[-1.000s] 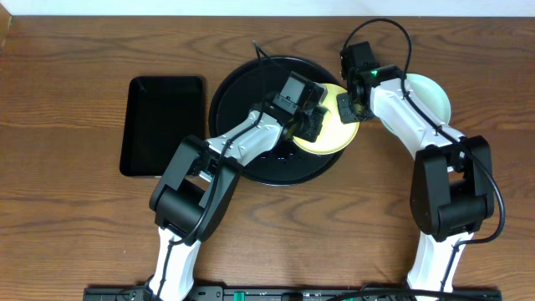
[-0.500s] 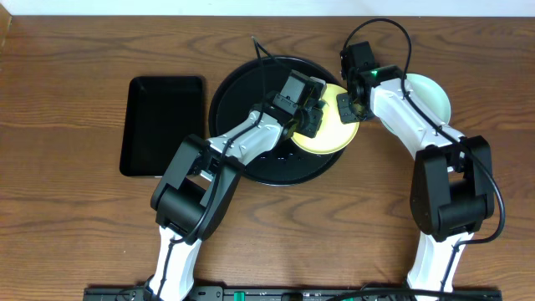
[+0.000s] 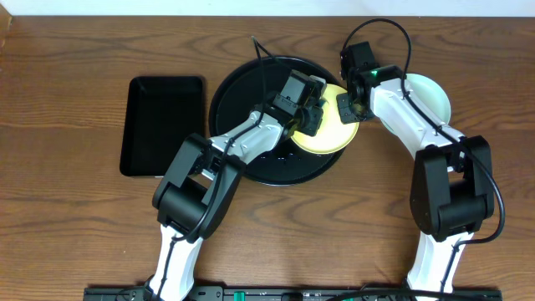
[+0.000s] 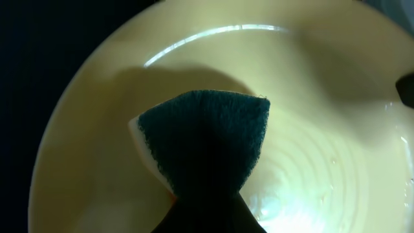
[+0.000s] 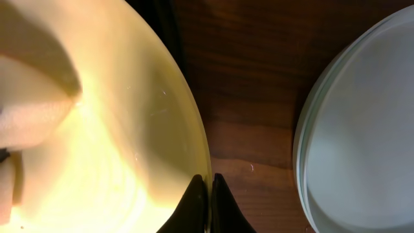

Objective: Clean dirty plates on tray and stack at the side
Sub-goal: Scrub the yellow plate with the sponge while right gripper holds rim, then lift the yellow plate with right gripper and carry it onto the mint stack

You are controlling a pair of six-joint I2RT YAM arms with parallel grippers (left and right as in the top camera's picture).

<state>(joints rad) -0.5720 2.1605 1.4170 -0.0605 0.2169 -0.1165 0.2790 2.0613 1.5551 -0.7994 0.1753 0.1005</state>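
In right tool (image 5: 208, 178), yellow plate (image 5: 116, 129).

Pale yellow plate (image 3: 331, 142); glossy black round tray (image 3: 238, 100); mint-green plates (image 3: 430, 96) right; dark teal sponge (image 4: 207, 136); black rectangular tray (image 3: 163, 125) left; brown wood-grain table (image 3: 67, 209).
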